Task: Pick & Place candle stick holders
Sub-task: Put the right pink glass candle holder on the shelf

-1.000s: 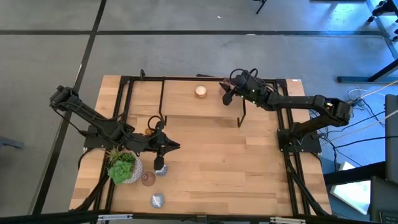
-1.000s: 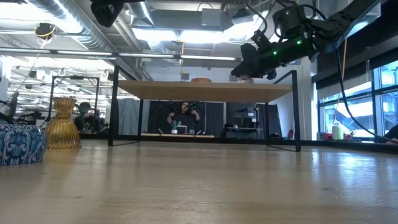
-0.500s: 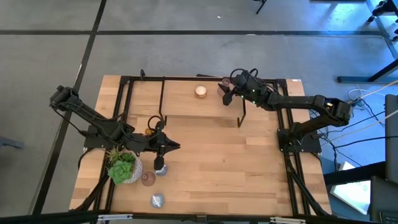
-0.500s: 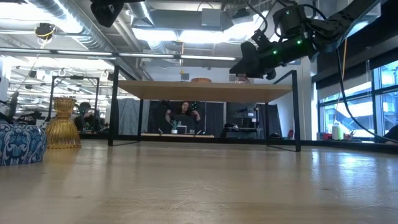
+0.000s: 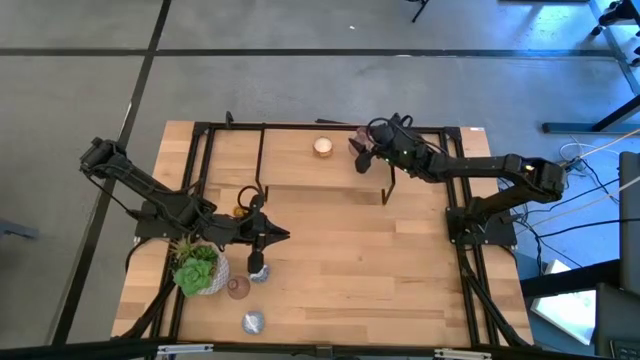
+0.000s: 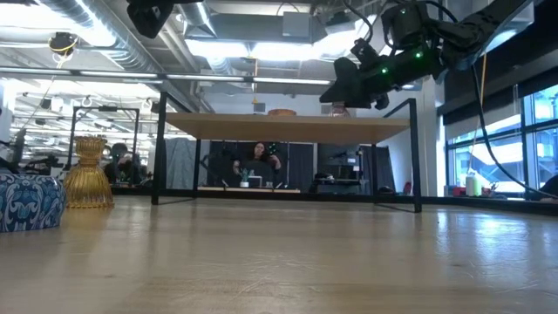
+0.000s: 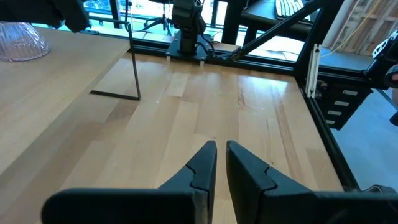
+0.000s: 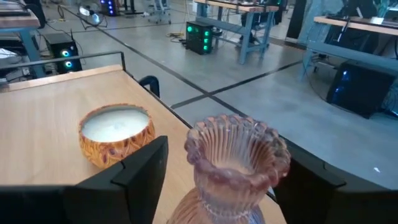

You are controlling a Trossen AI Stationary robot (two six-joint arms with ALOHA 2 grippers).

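The right gripper, spread either side of a pink holder on the raised shelf beside the cream candle bowl, looks mid-placement; next, lift clear

The pink ribbed holder is cut off at its base by the right wrist picture's edge, so its seating on the raised shelf cannot be judged. The blue patterned holder beside the golden holder is cropped at the low view's side.

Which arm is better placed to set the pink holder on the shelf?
Right. Its end effector straddles the pink holder over the raised shelf, beside the cream candle bowl. The left end effector sits shut, raised by the succulent.
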